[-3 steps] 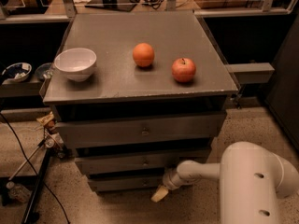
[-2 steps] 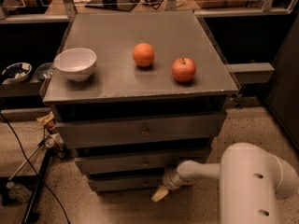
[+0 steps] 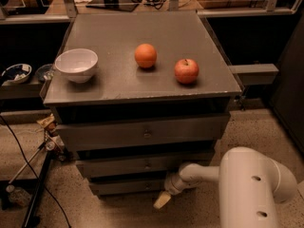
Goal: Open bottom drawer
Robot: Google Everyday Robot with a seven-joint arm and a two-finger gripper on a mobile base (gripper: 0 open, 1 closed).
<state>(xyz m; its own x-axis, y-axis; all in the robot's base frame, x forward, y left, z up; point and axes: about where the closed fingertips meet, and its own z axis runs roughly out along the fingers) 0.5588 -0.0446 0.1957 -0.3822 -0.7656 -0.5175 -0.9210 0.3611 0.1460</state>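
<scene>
White shell of your arm (image 3: 249,186) fills the bottom right corner, the forearm reaching left and low. Your pincer (image 3: 162,200) is at floor level, just in front of the right half of the bottom drawer (image 3: 118,187), with a beige tip angled down to the left. The pincer is open; can't tell whether it touches the drawer.

The bottom drawer is the thin grey strip lowest in the stack, just above the speckled floor and set back under the mid drawer (image 3: 114,166). Above that is the tall top drawer (image 3: 104,136), small knob at centre.

On the grey tabletop (image 3: 114,32): white bowl (image 3: 76,64) near the left edge, orange (image 3: 145,55) in the middle, red apple (image 3: 186,71) to its right, all apart from each other.

A black cable (image 3: 19,144) runs across the floor on the left.
</scene>
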